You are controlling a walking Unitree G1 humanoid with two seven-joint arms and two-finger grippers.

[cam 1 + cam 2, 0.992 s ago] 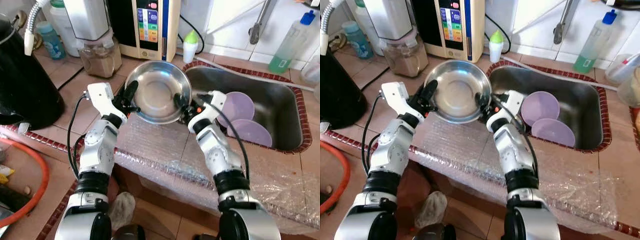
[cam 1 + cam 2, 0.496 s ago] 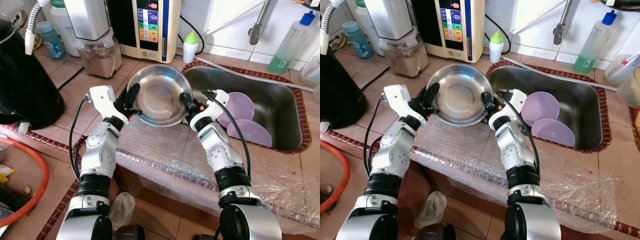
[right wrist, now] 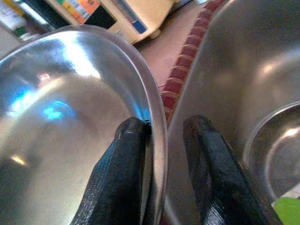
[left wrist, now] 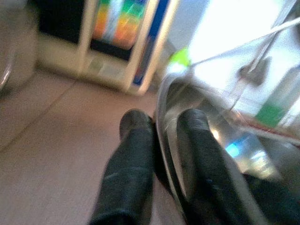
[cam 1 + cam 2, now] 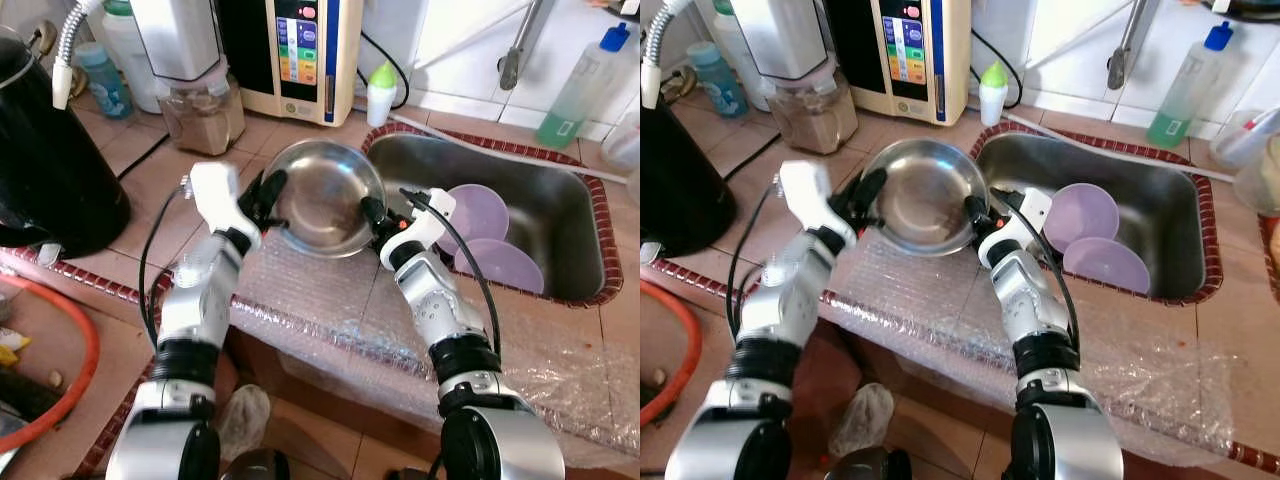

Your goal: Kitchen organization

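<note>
A black kettle [image 5: 50, 170] stands far left; a green soap bottle [image 5: 585, 85] stands far right.

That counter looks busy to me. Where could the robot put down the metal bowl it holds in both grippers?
Best is the bubble wrap under the steel bowl. The sink holds purple plates; the back wall is crowded.
</note>
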